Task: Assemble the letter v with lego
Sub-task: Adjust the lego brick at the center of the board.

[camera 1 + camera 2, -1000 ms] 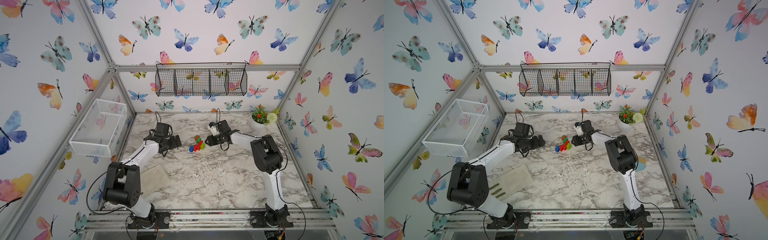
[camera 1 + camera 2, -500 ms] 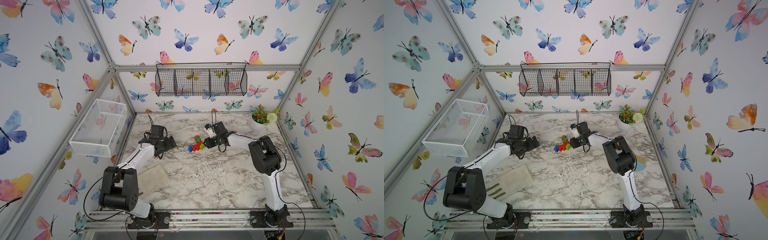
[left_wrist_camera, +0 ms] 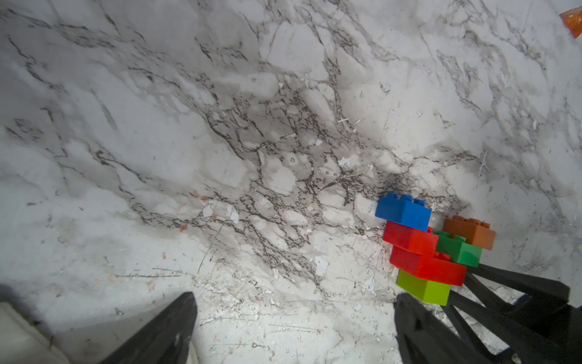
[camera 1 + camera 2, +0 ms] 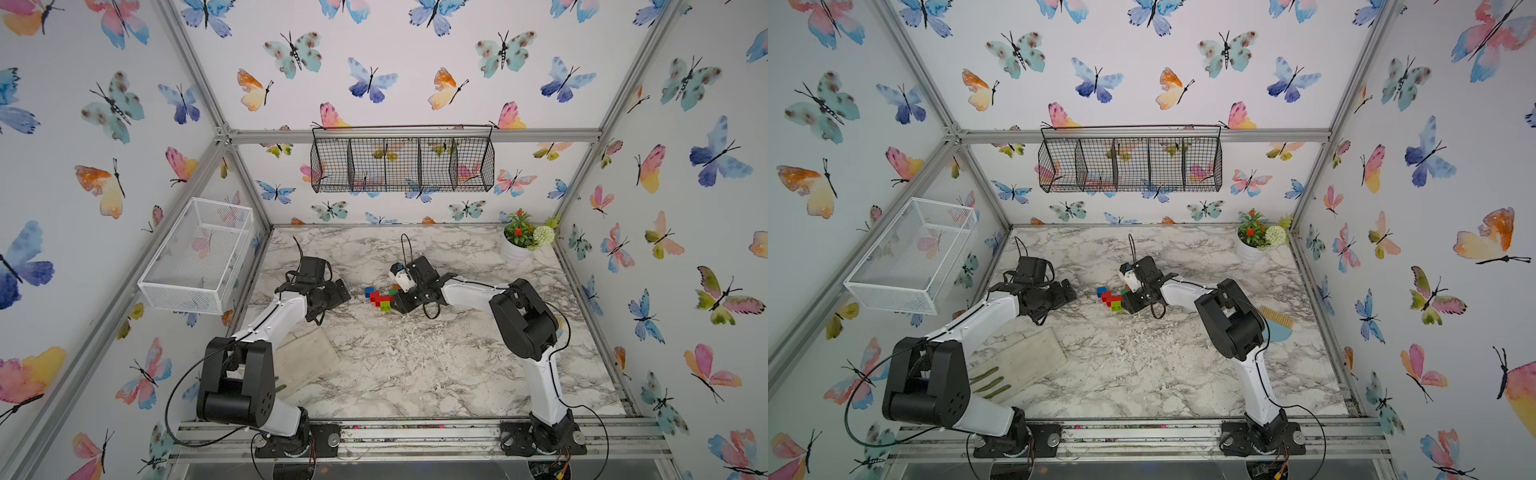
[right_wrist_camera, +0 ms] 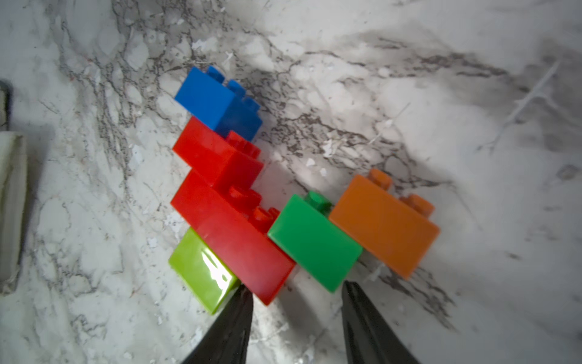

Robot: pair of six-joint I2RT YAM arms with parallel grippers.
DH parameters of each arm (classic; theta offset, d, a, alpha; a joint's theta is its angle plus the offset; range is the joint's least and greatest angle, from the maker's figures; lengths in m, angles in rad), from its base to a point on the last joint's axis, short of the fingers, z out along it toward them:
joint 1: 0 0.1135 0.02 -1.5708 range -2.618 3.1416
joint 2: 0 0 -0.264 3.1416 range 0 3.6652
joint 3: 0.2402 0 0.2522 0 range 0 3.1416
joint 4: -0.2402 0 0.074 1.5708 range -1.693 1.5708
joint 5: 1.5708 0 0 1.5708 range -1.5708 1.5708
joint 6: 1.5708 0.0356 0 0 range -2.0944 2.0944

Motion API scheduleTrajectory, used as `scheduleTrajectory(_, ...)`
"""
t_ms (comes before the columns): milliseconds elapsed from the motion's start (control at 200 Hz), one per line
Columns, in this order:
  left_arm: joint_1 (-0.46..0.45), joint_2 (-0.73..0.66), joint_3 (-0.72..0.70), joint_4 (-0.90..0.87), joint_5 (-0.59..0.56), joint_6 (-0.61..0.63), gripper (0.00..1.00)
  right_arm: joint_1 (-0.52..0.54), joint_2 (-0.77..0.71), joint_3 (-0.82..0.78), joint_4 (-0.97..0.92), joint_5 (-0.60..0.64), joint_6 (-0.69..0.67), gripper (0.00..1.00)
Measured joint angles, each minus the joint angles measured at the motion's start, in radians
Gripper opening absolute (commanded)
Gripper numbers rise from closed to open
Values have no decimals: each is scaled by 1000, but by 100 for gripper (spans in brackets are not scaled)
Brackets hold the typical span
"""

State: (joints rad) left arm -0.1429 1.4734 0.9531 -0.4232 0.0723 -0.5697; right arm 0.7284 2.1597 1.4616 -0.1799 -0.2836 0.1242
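The lego [image 4: 379,297] [image 4: 1111,300] lies flat on the marble table [image 4: 415,365] as one V-shaped cluster, the letter v [image 5: 252,201]. One arm runs blue brick [image 5: 217,101], small red brick [image 5: 217,154], long red brick [image 5: 233,233]. The other arm is dark green brick [image 5: 315,242] and orange brick [image 5: 384,227]. A lime green brick [image 5: 201,268] forms the point. My right gripper [image 5: 296,290] [image 4: 397,302] is open at the V's point, one fingertip [image 5: 244,294] against the lime green brick, nothing between the fingers. My left gripper [image 3: 294,302] [image 4: 343,293] stands wide open and empty, left of the cluster.
A potted plant [image 4: 521,241] stands at the back right corner. A white wire basket [image 4: 199,253] hangs on the left wall and a black wire basket [image 4: 401,164] on the back wall. A pale board [image 4: 305,357] lies beside the left arm's base.
My right gripper has moved level, closer to the V's point, its jaws narrowing slightly. The left arm has drawn back a little to the left, still wide open.
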Motion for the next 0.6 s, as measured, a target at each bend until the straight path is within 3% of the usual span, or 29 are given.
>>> scheduleTrajectory(200,9,-45,-4,4,0,1,98,8,-67,-77,-22,0,40,51)
scheduleTrajectory(310,11,-103,-44,42,-2,3,98,6,-188,-183,-39,8,58,64)
scheduleTrajectory(375,11,-163,-90,80,-18,4,98,1,-296,-251,-27,29,69,76)
scheduleTrajectory(446,11,-268,-159,137,-52,10,98,-9,-452,-336,12,92,78,97)
scheduleTrajectory(596,13,-415,-271,256,-194,58,98,-37,-841,-594,242,363,29,98)
